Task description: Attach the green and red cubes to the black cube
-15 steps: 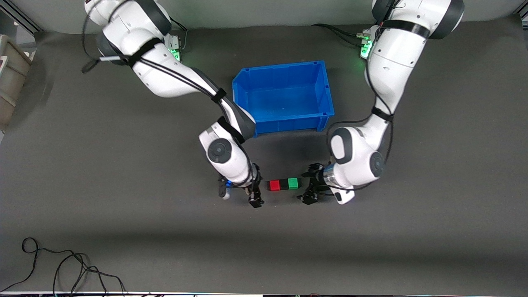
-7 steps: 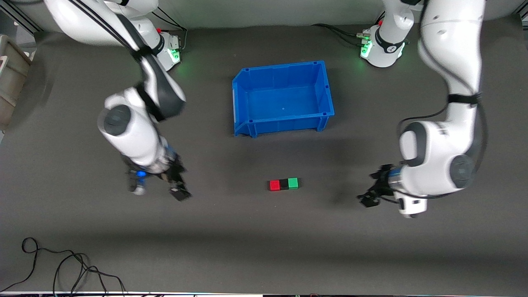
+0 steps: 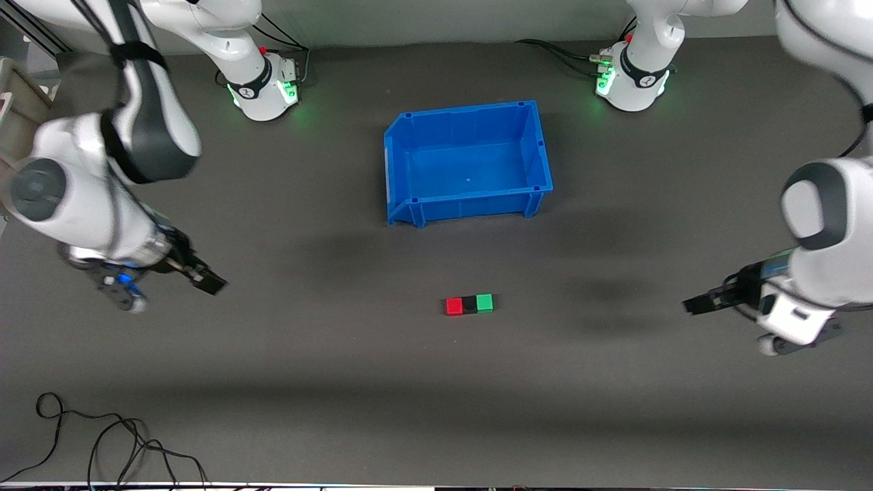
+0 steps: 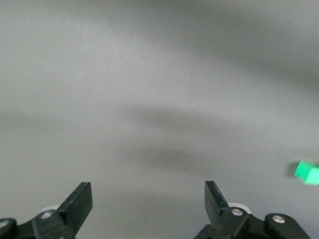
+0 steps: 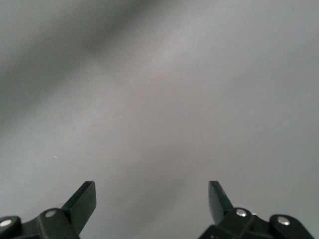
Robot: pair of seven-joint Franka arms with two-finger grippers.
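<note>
Red cube [image 3: 453, 306], black cube [image 3: 469, 305] and green cube [image 3: 484, 303] sit joined, well apart from both empty claws, left gripper [image 4: 148, 199] and right gripper [image 5: 151, 201], each spread; the attaching looks done, nothing more needed.

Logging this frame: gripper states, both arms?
Left gripper: open, empty, over bare table toward the left arm's end.
Right gripper: open, empty, over bare table toward the right arm's end.

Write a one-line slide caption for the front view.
Red cube, black cube and green cube sit joined in a row; left gripper and right gripper, both open, flank them.
</note>
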